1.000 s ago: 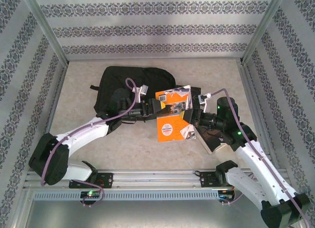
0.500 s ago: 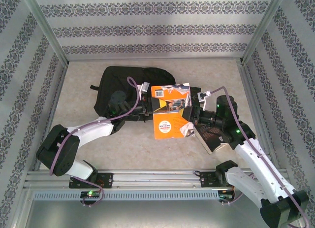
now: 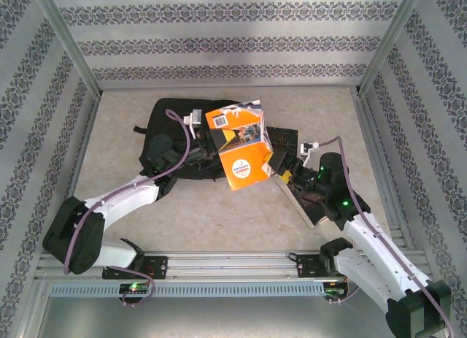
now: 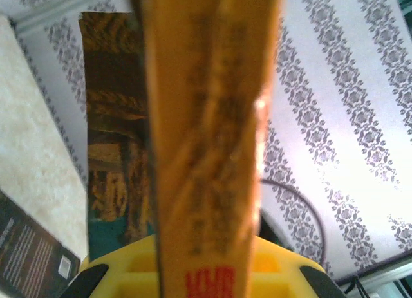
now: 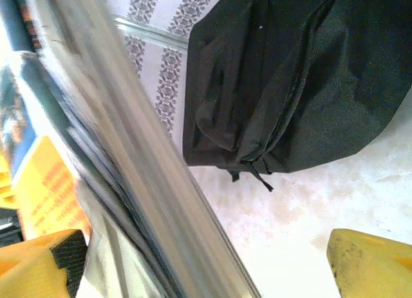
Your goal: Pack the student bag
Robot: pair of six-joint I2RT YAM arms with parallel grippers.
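Beige speckled surface point(image 3: 190, 214), both arms bolted to a metal rail point(image 3: 233, 263) at its near edge.

Right side, near: a dark book point(image 3: 311, 204) lies flat on the surface, partly under the right forearm.

Right claw point(image 3: 279, 165) is raised at the lower right corner of the orange book point(image 3: 242, 152). In the right wrist view its yellow fingers point(image 5: 364, 262) stand wide apart. The book's blurred page edge point(image 5: 129, 156) runs slantwise close by one finger, and bare surface shows between the book and the other finger. Spread, not clamped.

The orange book is off the surface, tilted, cover facing up. Its upper part overlaps the bag's right end in the top view.

Left claw point(image 3: 209, 139) meets the book's left edge. In the left wrist view the orange spine point(image 4: 212, 143) rises straight out between the yellow claw parts, so it is closed on the book.

Student bag point(image 3: 175, 123): black fabric, lying flat on the surface left of centre, beyond the left forearm, with a strap end poking out on its left side. The right wrist view shows the bag point(image 5: 309, 85) with a zip line running across it and short pull cords hanging at its lower edge; whether that zip is open is unclear.

Far: pale walls point(image 3: 219, 39) with dark floral bands around the enclosure.
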